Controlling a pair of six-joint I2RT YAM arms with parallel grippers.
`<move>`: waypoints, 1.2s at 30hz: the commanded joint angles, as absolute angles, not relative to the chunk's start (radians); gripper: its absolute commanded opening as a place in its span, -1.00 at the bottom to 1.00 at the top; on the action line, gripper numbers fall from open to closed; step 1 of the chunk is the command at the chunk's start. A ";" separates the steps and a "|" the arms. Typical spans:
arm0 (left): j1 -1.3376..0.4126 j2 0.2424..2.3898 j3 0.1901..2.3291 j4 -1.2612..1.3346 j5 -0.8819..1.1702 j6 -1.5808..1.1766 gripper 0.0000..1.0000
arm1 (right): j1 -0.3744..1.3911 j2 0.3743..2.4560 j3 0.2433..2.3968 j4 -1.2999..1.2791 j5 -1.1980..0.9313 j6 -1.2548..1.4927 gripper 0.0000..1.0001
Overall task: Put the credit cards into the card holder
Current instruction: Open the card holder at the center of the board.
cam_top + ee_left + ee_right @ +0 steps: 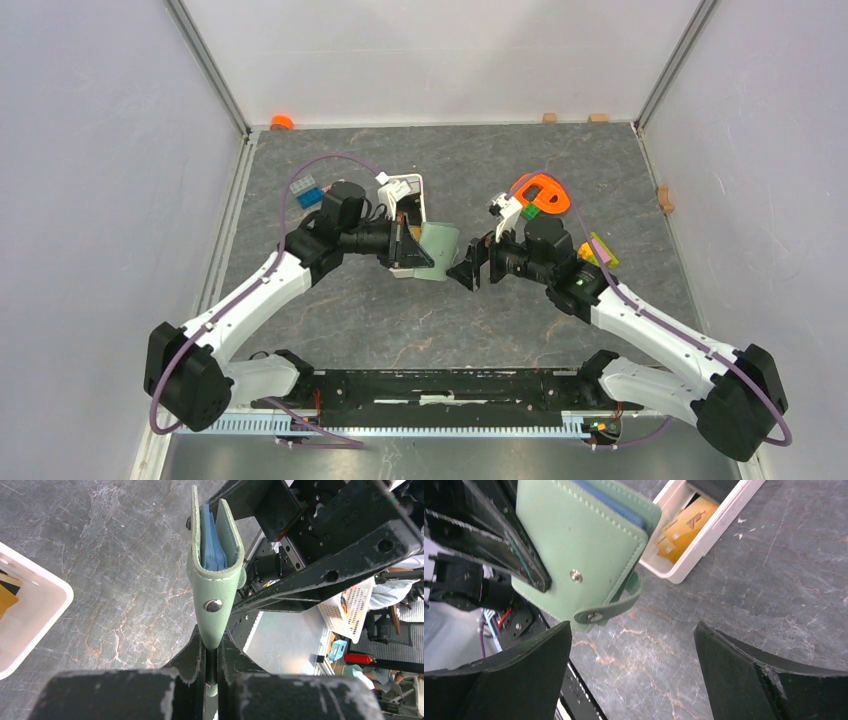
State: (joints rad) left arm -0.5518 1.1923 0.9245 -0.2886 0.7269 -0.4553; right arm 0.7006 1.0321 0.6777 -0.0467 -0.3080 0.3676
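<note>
My left gripper (412, 248) is shut on the sage-green card holder (438, 250) and holds it above the table. In the left wrist view the card holder (215, 595) stands edge-on between my fingers, its pale blue inside showing. My right gripper (470, 268) is open and empty, close to the card holder's right side. In the right wrist view the card holder (584, 545) hangs above my open jaws with its snap strap loose. The credit cards lie in a white tray (418, 190): a tan/orange card (686, 525) and a black card (716, 486) show there.
The white tray (30, 625) lies left of the card holder. An orange and green toy (541, 194) and a yellow piece (600, 250) lie behind my right arm. Blue bricks (304, 191) lie at the back left. An orange cap (281, 122) lies at the far wall.
</note>
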 commanded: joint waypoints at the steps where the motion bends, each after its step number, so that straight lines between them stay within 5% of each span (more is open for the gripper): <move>1: -0.549 1.197 0.924 -0.234 0.726 -0.486 -0.96 | 0.706 1.012 0.678 0.094 -0.222 0.444 0.91; 7: -0.551 1.216 0.923 -0.229 0.745 -0.494 -0.96 | 0.707 1.028 0.669 0.110 -0.201 0.455 0.69; 14: -0.554 1.220 0.912 -0.208 0.750 -0.509 -0.96 | 0.707 1.030 0.653 0.044 -0.189 0.446 -0.07; 21: -0.652 1.170 0.829 -0.146 0.636 -0.581 -0.96 | 0.707 0.983 0.583 -0.070 -0.174 0.442 -0.59; 25: -0.784 1.142 0.658 0.103 0.498 -0.757 -0.94 | 0.707 0.955 0.557 -0.146 -0.123 0.425 -0.90; 36: -0.943 1.164 0.410 0.221 0.268 -0.942 -0.21 | 0.707 0.916 0.472 -0.327 -0.132 0.370 -1.00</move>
